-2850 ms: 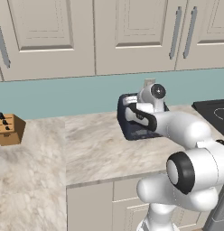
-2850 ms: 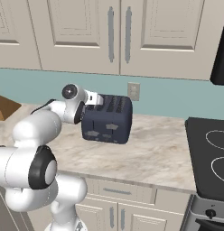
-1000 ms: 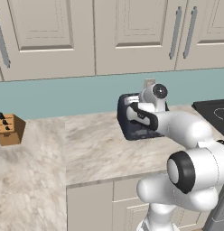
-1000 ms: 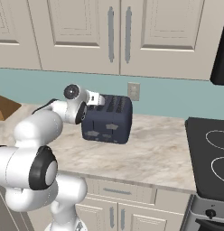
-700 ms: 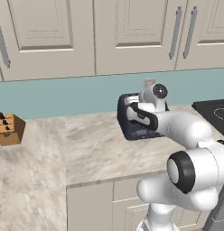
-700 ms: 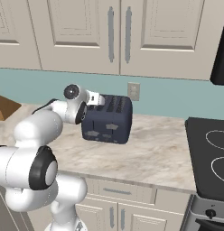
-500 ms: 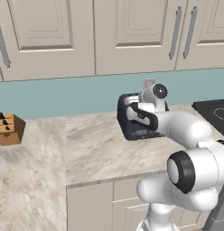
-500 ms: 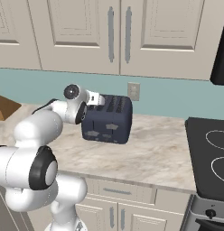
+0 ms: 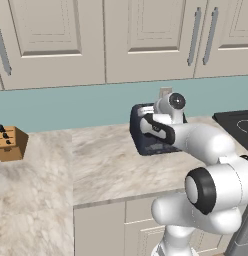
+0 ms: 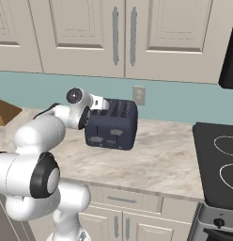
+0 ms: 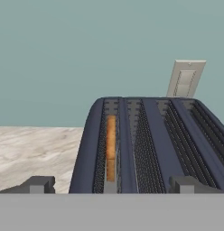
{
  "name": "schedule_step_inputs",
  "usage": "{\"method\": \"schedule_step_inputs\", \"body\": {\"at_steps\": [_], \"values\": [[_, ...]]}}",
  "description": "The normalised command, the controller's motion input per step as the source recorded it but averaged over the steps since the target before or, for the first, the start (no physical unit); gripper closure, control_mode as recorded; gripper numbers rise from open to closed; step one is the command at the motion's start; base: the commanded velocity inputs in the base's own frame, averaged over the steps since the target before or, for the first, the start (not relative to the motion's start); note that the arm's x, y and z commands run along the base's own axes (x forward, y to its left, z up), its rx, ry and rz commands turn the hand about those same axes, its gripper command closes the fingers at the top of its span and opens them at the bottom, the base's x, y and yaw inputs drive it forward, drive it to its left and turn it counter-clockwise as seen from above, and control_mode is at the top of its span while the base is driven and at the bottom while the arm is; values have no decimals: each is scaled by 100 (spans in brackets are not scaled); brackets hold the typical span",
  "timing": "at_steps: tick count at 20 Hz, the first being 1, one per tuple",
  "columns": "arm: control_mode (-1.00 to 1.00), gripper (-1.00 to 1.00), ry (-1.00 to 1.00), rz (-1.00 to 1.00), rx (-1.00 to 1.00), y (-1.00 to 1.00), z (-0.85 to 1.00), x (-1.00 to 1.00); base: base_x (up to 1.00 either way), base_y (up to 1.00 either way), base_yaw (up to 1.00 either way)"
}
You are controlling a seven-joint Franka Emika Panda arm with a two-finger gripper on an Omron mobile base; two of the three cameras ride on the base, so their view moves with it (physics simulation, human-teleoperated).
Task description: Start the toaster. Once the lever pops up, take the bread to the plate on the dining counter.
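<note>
Nothing has moved since before: the gripper waits wide open and empty just above the near end of the toaster, the bread sits down in its left slot, and next it must grab the bread.

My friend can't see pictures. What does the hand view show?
A dark blue toaster seen from close up along its top, with a golden slice of bread sitting down in its leftmost slot. The open pincer has its tips at the bottom, and a teal wall with a white outlet stands behind.
</note>
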Motion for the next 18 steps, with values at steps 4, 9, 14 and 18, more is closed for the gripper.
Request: {"method": "schedule_step_inputs", "body": {"at_steps": [4,9,14,18], "values": [[-100,-100,0,0,0,0,0,0,0,0,0],[-100,-100,0,0,0,0,0,0,0,0,0],[-100,-100,0,0,0,0,0,0,0,0,0],[-100,-100,0,0,0,0,0,0,0,0,0]]}}
